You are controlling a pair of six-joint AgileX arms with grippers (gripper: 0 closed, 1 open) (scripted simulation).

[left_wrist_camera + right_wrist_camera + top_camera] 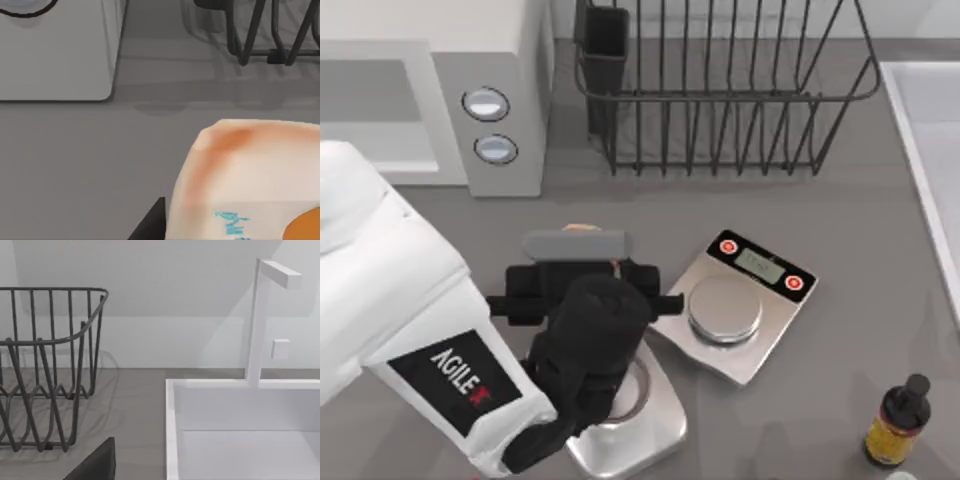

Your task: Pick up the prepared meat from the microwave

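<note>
step: left gripper [578,262] at meat [250,175] | meat at 5 o'clock of the microwave [430,90], outside it | jaws: cannot tell | next: cannot tell whether grasp and lift are already done | right arm parked

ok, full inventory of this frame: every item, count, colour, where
microwave: 1, white-grey, two round buttons, table's back left
wire rack: 1, dark, back centre, dark cup at its left end
scales: 2, steel; one right of centre with red buttons, one at the front, partly under the left arm
prepared meat: 1, peach with orange-brown patches, close under the left wrist camera
bottle: 1, dark, yellow label, front right
sink: 1, white, with faucet, right side
left claw: black, in front of the microwave
</note>
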